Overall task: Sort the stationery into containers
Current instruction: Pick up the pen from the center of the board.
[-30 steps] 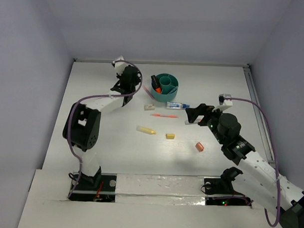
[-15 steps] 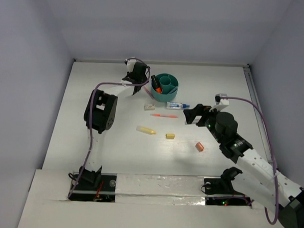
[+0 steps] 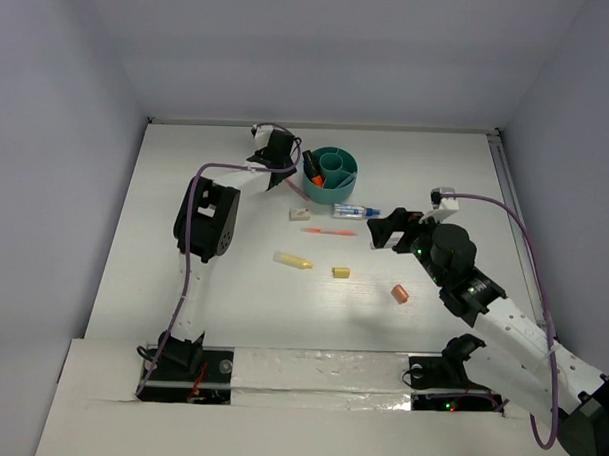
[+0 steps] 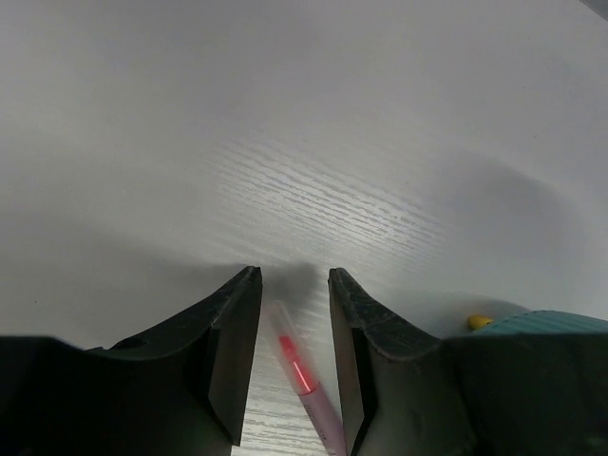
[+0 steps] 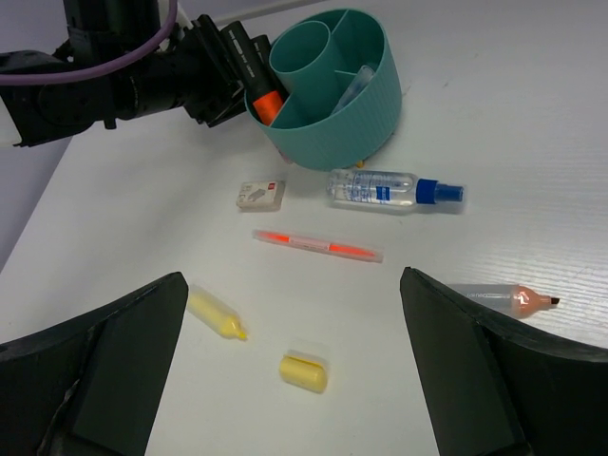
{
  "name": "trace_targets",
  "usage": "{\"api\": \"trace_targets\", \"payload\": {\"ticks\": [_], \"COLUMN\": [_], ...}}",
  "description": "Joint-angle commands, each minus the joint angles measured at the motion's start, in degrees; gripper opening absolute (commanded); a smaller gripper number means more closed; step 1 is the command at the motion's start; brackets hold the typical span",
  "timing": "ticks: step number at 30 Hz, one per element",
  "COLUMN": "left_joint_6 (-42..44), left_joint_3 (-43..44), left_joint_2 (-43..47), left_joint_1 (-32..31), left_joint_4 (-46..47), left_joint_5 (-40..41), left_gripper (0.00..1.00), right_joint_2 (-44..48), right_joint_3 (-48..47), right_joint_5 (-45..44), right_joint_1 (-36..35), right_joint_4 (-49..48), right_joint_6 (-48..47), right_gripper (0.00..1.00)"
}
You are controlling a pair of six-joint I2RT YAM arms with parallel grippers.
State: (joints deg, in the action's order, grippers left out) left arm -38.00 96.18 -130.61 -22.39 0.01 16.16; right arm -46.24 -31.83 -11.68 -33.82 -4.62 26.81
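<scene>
Left arm has swung in over the last sec from nearer the far-left corner to right beside the cup (image 3: pixel 332 169), elbow folded in. Right arm hardly differs. Cup sits near the far edge of the table (image 3: pixel 242 311), approx mid-width.

Progress, my read: early. Done so far:
- black marker (image 5: pixel 255 71) w/ orange band stands in an outer cell of the cup
- a clear item leans in another cell, can't tell what

Not yet sorted, lying on the table nearer than the cup:
- white eraser (image 3: pixel 300 214)
- spray bottle (image 3: pixel 355 211)
- orange pen (image 3: pixel 329 231)
- yellow marker (image 3: pixel 292 259)
- yellow bit (image 3: pixel 341 272)
- orange bit (image 3: pixel 400 292)
- pink pen (image 4: pixel 296 366)

So most of the job remains.

Left claw (image 4: pixel 293 275) is narrowly spread, one finger each side of the pink pen. The pen lies flat just left of the cup. A gap shows beside it, so no pinch yet. Right claw (image 5: pixel 293 280) is spread wide w/ nothing in it, hovering toward the right edge, nearer than the bottle.

Views:
- Left wrist cam alone shows the pen btw the fingers; from the top cam the claw body covers that spot.
- Left wrist cam also catches a tiny yellow speck (image 4: pixel 480 322) at the cup's foot.
- Right wrist cam shows a clear marker w/ orange tip (image 5: pixel 499 297) that the top cam shows only in part, the rest prob. hidden under the right claw.
- Top cam alone has the orange bit, outside both wrist views.
</scene>
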Motion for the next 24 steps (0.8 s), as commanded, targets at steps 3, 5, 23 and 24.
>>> {"api": "trace_targets", "payload": {"ticks": [3,5,23,24], "left_joint_6": [0.29,0.56,3.46,3.46], "left_joint_3": [1.29,2.60,-3.28,-3.72], "left_joint_2": [-0.34,-1.14,5.45,5.80], "left_joint_1": [0.07,-0.45,-0.46,-0.98], "left_joint_4": [-1.41,-3.08,-4.76,-4.76], "left_joint_5": [-0.69,-0.69,11.44,11.17], "left_gripper": [0.33,0.33,0.55,0.55], "right_joint_2": [0.18,0.18,-0.08,-0.08], "right_joint_3": [-2.00,-2.09,-2.27,-2.27], "right_joint_5": [0.43,0.61,1.31,1.22], "right_joint_1": [-0.28,-0.28,-0.28,-0.28], "right_joint_4": [-1.88,-1.97,-1.88,-1.88], "right_joint_6": [-0.44,-0.35,-0.35,-0.35], "right_gripper": [1.00,1.00,1.00,1.00]}}
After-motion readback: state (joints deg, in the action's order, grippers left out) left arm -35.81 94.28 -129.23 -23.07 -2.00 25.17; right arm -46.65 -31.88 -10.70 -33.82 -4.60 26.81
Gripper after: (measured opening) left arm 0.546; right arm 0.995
